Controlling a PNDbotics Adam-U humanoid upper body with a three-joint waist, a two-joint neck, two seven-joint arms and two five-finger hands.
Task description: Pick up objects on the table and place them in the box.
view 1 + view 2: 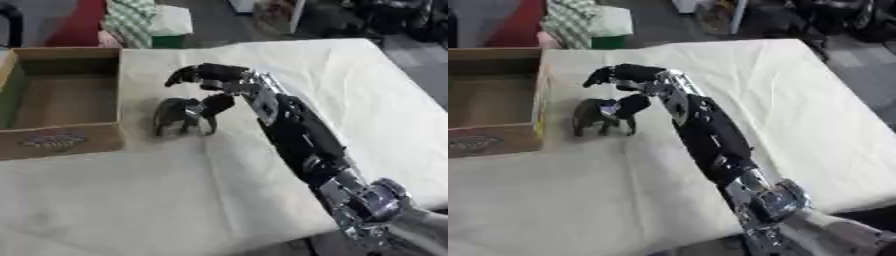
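A small dark grey animal figure (178, 116) stands on the cream tablecloth, just right of the cardboard box (59, 141). My right arm reaches in from the lower right. My right hand (220, 78) hovers over the figure, with the fingers (185, 75) arched above it and apart from it. The thumb (215, 104) hangs down against the figure's right side. Nothing is gripped. The box shows a bare brown floor inside. My left hand is out of sight.
The cloth-covered table (350, 90) spreads wide to the right and toward the front. Beyond its far edge lie a green checked cloth (131, 20), a red object and dark clutter on the floor.
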